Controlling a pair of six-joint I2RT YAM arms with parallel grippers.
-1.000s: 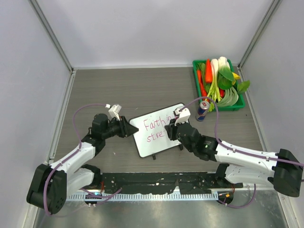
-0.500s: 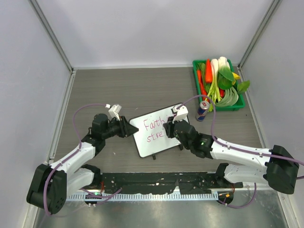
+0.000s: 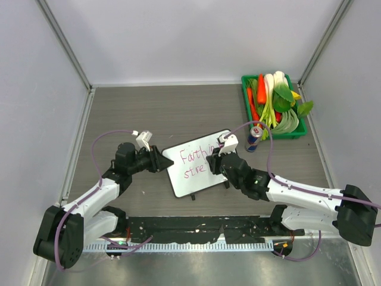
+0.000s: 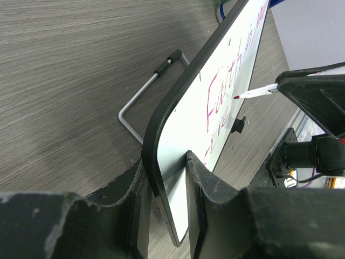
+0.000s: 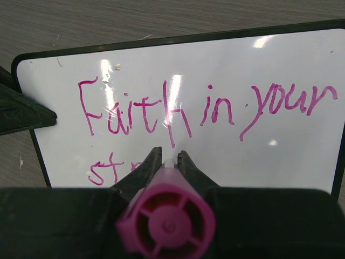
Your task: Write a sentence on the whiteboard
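Grey wood-grain tabletop (image 3: 178, 107), pale walls (image 3: 178, 36) around. Clamped the whiteboard (image 3: 191, 177) at its 9 o'clock edge with the left pincer (image 3: 159, 161), jaws narrow on the rim, board propped tilted mid-tabletop. Read the sentence (image 3: 195, 162) in pink: "Faith in your", then "stre" below. Held a pink marker (image 5: 167, 224) in the right pincer (image 3: 213, 159), closed tight around it, reaching in from the board's 3 o'clock side, tip close to the writing. Found a can (image 3: 254, 139) and green vegetable tray (image 3: 245, 95) at 2 o'clock.

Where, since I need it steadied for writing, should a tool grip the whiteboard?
The whiteboard's thin left edge, from the left, as the left tool does: the board stands tilted, and that margin holds no writing.
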